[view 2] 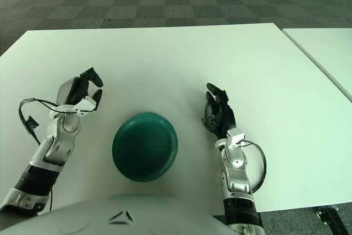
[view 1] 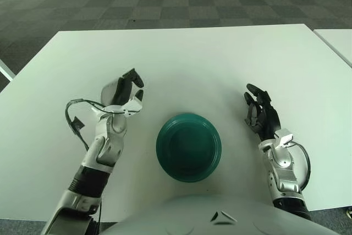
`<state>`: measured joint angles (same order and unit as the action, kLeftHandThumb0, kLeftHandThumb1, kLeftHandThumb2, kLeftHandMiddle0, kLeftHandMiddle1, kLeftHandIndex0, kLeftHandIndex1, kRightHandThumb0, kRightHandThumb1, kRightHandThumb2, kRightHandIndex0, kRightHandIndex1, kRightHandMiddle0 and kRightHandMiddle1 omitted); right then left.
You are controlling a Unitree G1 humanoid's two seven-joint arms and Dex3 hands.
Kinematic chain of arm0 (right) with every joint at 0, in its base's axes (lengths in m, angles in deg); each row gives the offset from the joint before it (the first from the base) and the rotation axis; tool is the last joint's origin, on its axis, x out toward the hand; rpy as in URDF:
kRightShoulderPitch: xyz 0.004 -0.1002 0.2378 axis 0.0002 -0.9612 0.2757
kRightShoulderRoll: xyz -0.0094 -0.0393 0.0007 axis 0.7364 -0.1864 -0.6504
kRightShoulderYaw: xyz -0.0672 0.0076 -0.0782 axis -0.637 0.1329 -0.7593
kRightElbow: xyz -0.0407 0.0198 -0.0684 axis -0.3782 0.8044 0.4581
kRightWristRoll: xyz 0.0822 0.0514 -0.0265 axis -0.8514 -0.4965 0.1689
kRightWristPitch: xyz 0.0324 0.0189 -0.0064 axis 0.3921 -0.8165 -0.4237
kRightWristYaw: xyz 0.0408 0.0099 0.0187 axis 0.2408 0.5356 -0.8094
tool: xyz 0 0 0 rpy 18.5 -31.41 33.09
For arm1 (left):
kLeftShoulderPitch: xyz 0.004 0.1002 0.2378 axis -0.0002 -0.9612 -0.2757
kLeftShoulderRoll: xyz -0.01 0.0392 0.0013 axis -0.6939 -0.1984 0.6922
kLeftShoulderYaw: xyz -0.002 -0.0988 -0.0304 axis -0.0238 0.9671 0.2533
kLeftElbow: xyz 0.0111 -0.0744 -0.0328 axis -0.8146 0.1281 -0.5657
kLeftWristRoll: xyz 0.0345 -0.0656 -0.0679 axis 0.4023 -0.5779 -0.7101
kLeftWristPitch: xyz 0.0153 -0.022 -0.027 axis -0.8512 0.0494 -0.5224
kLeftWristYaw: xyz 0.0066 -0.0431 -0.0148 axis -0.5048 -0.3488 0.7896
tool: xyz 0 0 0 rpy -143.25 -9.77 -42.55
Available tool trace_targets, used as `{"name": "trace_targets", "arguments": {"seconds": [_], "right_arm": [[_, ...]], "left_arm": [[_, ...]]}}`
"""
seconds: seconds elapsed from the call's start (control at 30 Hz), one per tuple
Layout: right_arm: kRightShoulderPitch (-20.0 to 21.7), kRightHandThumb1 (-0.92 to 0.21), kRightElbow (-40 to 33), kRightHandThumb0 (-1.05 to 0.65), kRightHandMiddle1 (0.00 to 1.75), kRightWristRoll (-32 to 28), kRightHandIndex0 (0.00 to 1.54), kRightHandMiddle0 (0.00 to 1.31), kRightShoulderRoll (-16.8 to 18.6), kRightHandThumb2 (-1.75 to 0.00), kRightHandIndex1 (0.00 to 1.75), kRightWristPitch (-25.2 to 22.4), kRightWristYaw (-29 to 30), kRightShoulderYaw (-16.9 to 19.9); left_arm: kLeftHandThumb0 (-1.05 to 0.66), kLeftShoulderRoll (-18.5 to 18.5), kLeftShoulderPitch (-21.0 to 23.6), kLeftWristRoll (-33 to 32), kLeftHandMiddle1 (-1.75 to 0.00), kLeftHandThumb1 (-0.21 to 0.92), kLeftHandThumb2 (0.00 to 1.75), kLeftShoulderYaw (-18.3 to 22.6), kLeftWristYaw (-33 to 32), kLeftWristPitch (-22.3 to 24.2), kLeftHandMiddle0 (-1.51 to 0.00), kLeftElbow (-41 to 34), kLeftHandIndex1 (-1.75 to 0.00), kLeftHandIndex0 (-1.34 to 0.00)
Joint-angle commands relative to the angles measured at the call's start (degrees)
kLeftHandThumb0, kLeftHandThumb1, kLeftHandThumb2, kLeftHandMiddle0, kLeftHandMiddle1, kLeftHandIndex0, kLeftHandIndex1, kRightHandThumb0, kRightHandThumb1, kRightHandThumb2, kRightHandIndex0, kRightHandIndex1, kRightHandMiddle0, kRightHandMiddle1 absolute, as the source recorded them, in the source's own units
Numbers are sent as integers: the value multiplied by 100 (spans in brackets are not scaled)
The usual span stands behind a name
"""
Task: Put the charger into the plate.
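No charger is showing in the left hand (view 1: pixel 122 93), and its dark fingers (view 1: pixel 133 76) are curling inward. That hand is hanging over the white tabletop (view 1: pixel 187 64), up and to the left of the plate (view 1: pixel 188 146) and apart from its rim. A thin black cable (view 1: pixel 77 115) is looping out from the left wrist over the tabletop. The dark green plate is lying near the front edge, between the two arms, with nothing in it. The right hand (view 1: pixel 260 114) is showing to the right of the plate, its black fingers (view 1: pixel 253 89) pointing away from the robot, loosely spread and gripping nothing.
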<state>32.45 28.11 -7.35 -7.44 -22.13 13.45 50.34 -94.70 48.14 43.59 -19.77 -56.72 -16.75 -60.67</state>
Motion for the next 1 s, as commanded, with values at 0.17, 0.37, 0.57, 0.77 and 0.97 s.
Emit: {"name": "trace_targets", "arguments": {"seconds": [0.17, 0.37, 0.57, 0.77, 0.97], "right_arm": [[-327, -92, 352, -83, 73, 63, 24, 0, 103, -82, 1, -501, 42, -95], [-356, -92, 329, -84, 75, 79, 26, 0, 99, -82, 2, -453, 40, -134], [-347, -92, 347, -84, 73, 182, 27, 0, 68, -82, 2, -454, 93, -173], [-307, -92, 422, -85, 69, 228, 27, 0, 38, -84, 2, -464, 96, -180], [-317, -92, 430, -85, 65, 189, 26, 0, 38, -84, 1, -428, 32, -186]], "left_arm": [[-48, -147, -278, 278, -175, 27, 137, 22, 247, -96, -119, -327, -175, -64], [-48, -145, -343, 403, -175, 28, 136, 17, 317, -163, -119, -464, -175, -64], [-48, -89, -383, 500, -175, 28, 136, -11, 455, -112, -119, -668, -175, -63], [-48, -39, -382, 630, -175, 28, 136, -53, 616, -100, -119, -946, -175, -63], [-48, 34, -369, 714, -175, 28, 136, -116, 826, -103, -119, -1181, -175, -64]]}}
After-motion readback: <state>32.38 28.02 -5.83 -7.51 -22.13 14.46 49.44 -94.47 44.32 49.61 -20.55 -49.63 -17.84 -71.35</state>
